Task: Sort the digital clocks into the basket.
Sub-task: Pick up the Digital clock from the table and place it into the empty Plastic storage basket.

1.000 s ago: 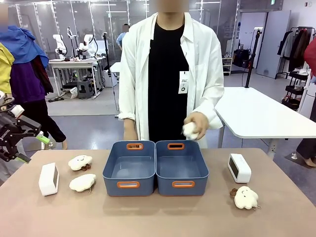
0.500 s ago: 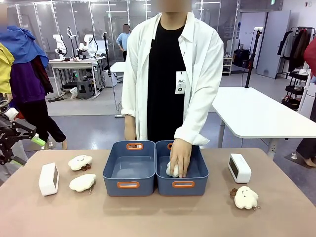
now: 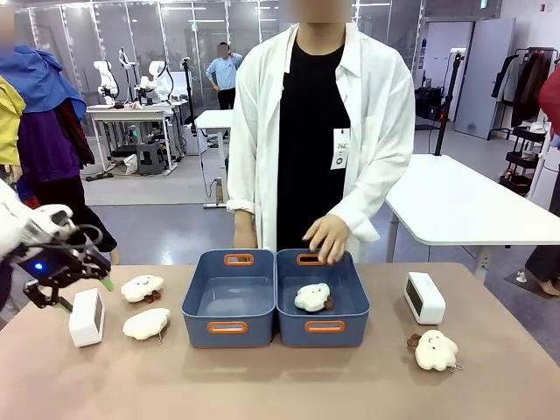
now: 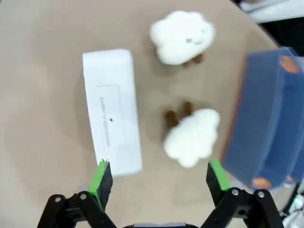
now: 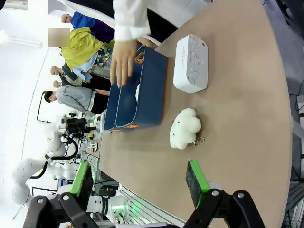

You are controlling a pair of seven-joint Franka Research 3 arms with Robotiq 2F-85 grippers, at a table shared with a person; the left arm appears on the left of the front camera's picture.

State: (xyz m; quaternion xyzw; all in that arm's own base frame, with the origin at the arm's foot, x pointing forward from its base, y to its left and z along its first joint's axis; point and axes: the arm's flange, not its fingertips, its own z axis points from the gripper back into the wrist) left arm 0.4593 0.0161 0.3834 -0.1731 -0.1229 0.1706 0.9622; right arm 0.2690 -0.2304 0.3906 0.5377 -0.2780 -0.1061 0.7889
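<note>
One white digital clock (image 3: 86,317) stands at the table's left; in the left wrist view this clock (image 4: 112,111) lies just ahead of my open left gripper (image 4: 158,175), near its left finger. My left gripper (image 3: 83,295) hovers right above it, not touching. The other digital clock (image 3: 424,297) stands at the right, and the same clock (image 5: 191,62) lies far ahead of my open right gripper (image 5: 138,179). Two identical blue baskets sit mid-table: the left basket (image 3: 229,325) is empty, the right basket (image 3: 350,325) holds a white plush (image 3: 312,297).
Two cloud plushes (image 3: 143,287) (image 3: 146,324) lie between the left clock and the baskets, and one more plush (image 3: 435,350) lies at the front right. The person's hand (image 3: 328,236) hangs over the right basket's far rim.
The person set a plush down in the right basket and lifted the hand away. My left gripper came in from the left edge and dropped toward the left clock.
</note>
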